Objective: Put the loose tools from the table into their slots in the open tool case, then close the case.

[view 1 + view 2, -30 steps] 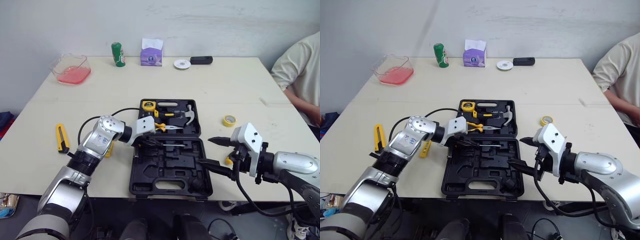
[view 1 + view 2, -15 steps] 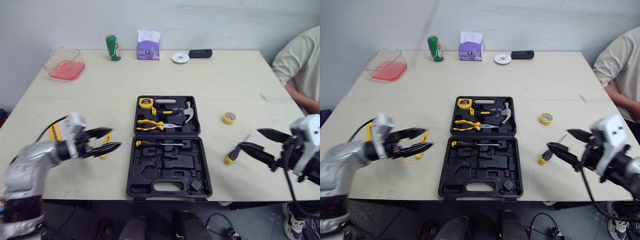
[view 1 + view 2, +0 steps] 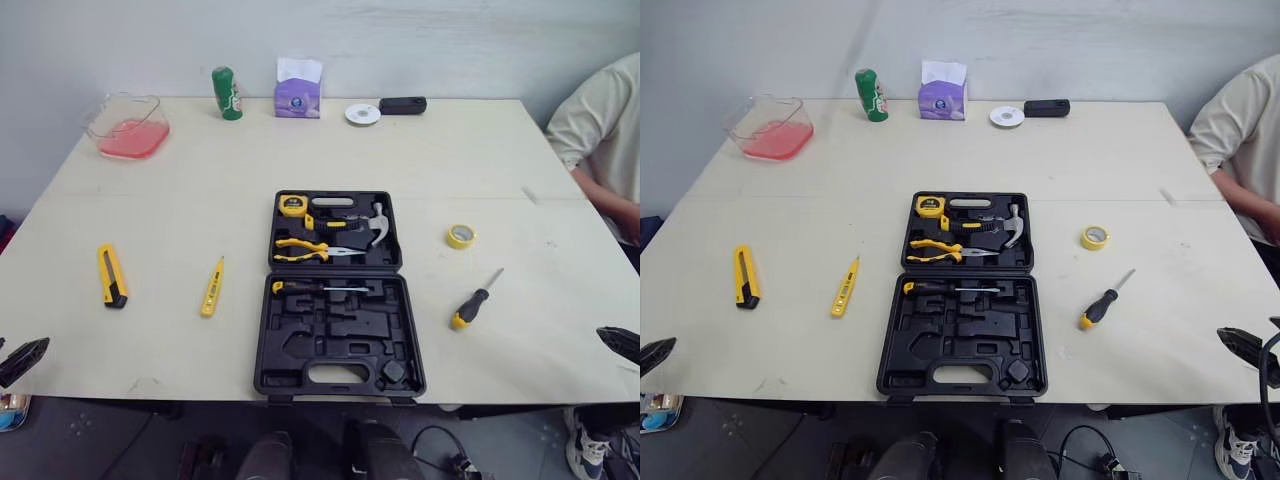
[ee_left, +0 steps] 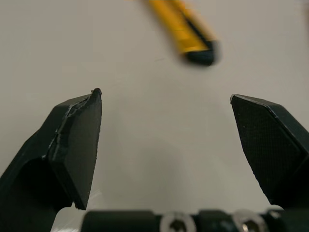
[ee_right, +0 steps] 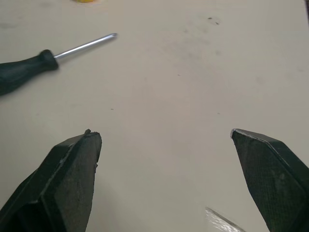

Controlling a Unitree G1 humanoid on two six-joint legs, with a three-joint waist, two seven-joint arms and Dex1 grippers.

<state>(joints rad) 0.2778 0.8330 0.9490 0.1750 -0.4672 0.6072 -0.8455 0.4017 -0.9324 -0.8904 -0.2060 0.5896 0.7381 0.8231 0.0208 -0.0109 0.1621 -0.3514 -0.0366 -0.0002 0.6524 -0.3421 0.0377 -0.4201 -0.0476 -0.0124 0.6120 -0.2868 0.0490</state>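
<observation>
Left gripper, right gripper: wedge-shaped black fingers wide apart, empty. Moulded black tool case open.

Black plastic tool case: open flat, near middle of tabletop. Far half holds yellow tape measure, yellow-handled pliers, steel hammer. Near half holds one slim screwdriver.

Loose to its left: yellow utility knife, yellow tester pen.

Loose to its right: black-and-yellow screwdriver, yellow tape roll.
</observation>
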